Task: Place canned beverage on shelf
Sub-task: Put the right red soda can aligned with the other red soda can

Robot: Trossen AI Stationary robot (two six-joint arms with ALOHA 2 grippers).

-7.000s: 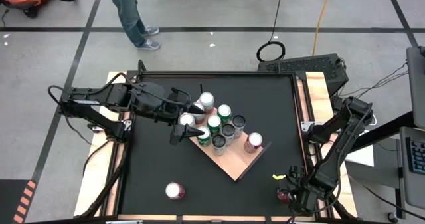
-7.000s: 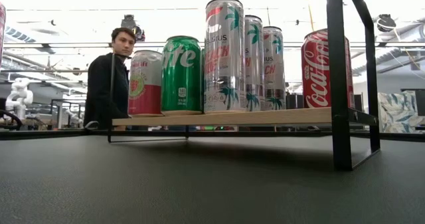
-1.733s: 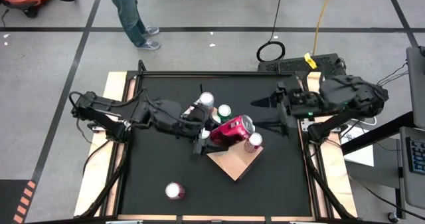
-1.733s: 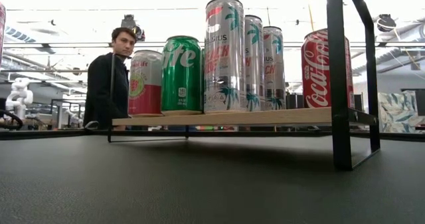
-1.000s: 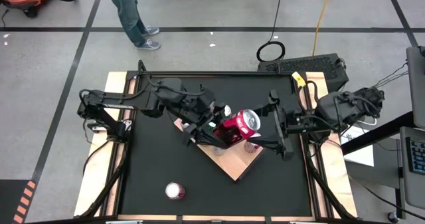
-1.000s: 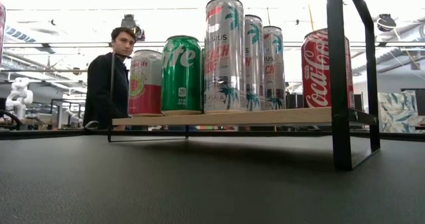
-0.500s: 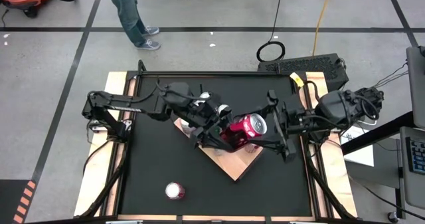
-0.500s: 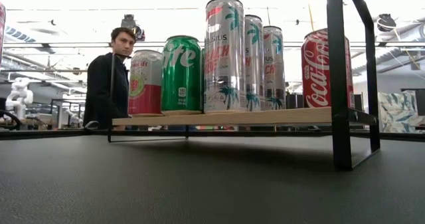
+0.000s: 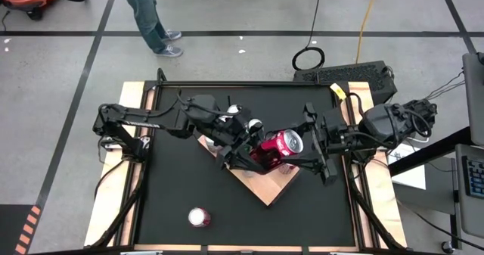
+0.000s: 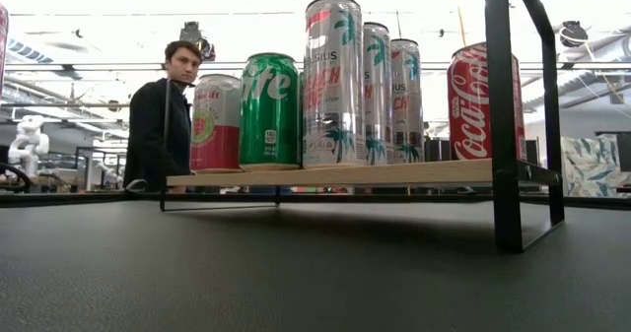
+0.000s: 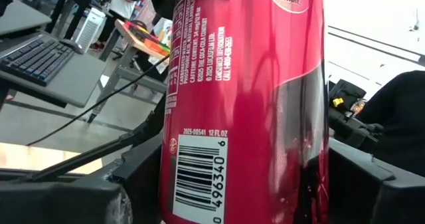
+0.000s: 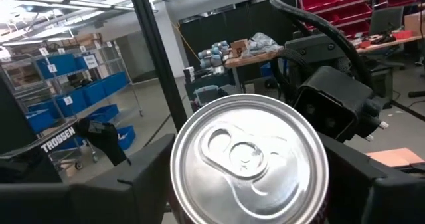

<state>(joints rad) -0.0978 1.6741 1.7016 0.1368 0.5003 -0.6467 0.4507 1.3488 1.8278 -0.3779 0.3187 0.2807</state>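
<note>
Black table (image 9: 181, 187), left tool (image 9: 249, 153) clamping red can (image 9: 276, 147) above shelf (image 9: 265, 185), right tool (image 9: 302, 145) apart around its top

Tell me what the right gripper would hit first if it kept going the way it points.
The right gripper points straight at the silver top of the red can held by the left gripper. The can's top sits between its fingers, so it would likely meet that first.

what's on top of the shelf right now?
On the shelf, the low view shows six upright cans: pink-white, green, three tall silver, red cola. From above, both arms and the held red can cover most of it; any cans behind are hidden.
</note>
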